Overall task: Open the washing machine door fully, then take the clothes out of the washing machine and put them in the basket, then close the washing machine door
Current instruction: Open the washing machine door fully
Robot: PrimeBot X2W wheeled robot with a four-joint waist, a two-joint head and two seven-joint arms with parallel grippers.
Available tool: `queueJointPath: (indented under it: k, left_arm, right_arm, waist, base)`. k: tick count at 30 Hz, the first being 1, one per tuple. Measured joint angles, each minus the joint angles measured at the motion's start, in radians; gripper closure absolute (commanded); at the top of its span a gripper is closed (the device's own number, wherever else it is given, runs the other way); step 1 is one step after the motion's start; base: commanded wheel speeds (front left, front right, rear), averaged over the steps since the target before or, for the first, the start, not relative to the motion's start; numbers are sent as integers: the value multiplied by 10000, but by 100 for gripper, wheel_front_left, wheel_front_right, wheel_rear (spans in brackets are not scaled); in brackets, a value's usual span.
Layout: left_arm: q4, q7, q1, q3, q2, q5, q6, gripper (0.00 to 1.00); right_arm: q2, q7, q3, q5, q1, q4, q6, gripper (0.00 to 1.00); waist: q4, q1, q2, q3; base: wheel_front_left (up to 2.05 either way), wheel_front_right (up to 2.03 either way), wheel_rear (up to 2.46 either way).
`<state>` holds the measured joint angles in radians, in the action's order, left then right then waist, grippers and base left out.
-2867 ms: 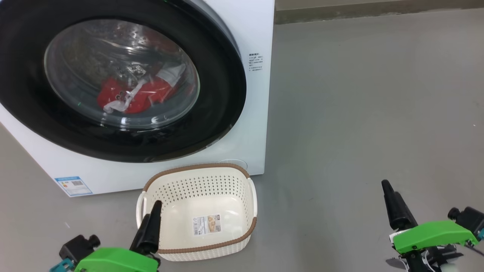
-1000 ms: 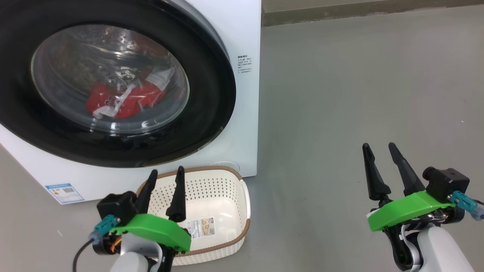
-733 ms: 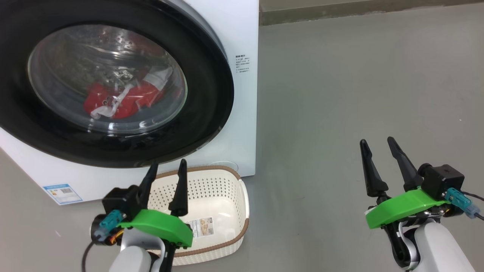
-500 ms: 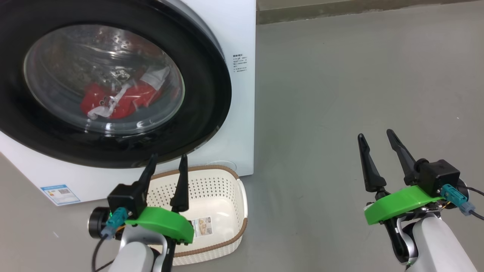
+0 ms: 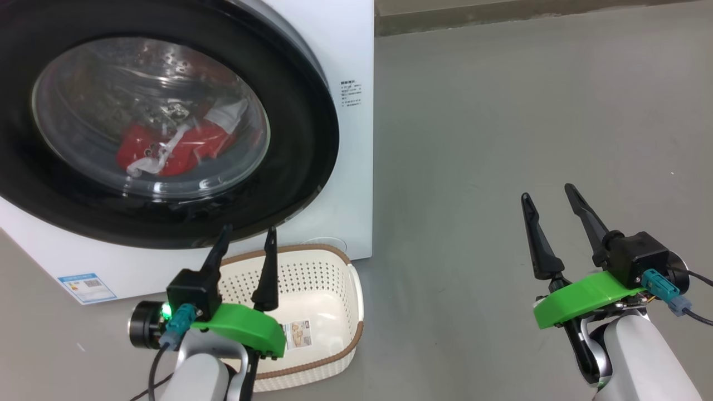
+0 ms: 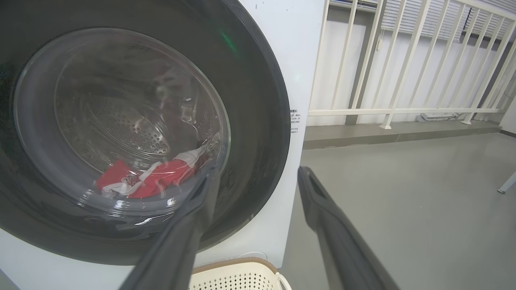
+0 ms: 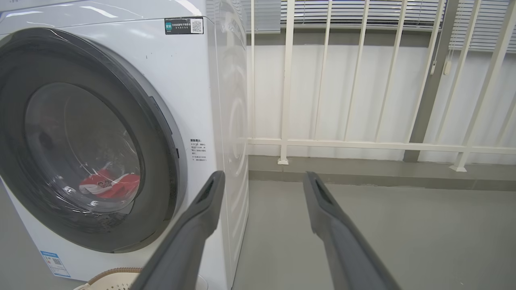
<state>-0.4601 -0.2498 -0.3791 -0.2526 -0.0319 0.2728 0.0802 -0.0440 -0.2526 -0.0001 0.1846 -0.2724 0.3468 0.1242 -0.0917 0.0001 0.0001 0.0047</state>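
**Nothing gripped yet**

Our L gripper (image 5: 249, 229) hangs over the basket (image 5: 326, 278), fingers apart w/ nothing held. Our R gripper (image 5: 546, 191) is well off to the right over bare floor (image 5: 501, 111), fingers also apart. The basket sits on the floor, just in front of the washing machine (image 5: 356, 55), by its lower right corner. The washing machine door (image 5: 303, 139) is closed. The clothes (image 5: 167, 153) lie in the drum behind the glass. White railing (image 7: 363, 143) beyond.
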Motion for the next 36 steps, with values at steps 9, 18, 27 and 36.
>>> queueJointPath:
  k: [9,18,27,36]
  left_arm:
    - [33,0,-4,40,-2,44,84,0]
    - [520,0,-147,36,-6,291,196,0]
    - [1480,-29,-216,-59,-6,190,291,0]
    - [2437,-31,-438,-174,-10,-136,384,0]
  right_arm:
    - [-2,0,0,67,-2,-123,0,0]
    - [-25,-27,27,1197,-742,-75,0,100]
    - [-174,-23,351,4456,-1925,245,0,100]
    - [-1089,364,1003,6869,-3405,136,0,100]
  waist:
    - [42,-1,0,176]
    - [158,0,0,682]
    - [346,0,0,1509]
    - [589,-1,0,2617]
  base:
    - [0,0,0]
    - [0,0,0]
    - [0,0,0]
    - [0,0,0]
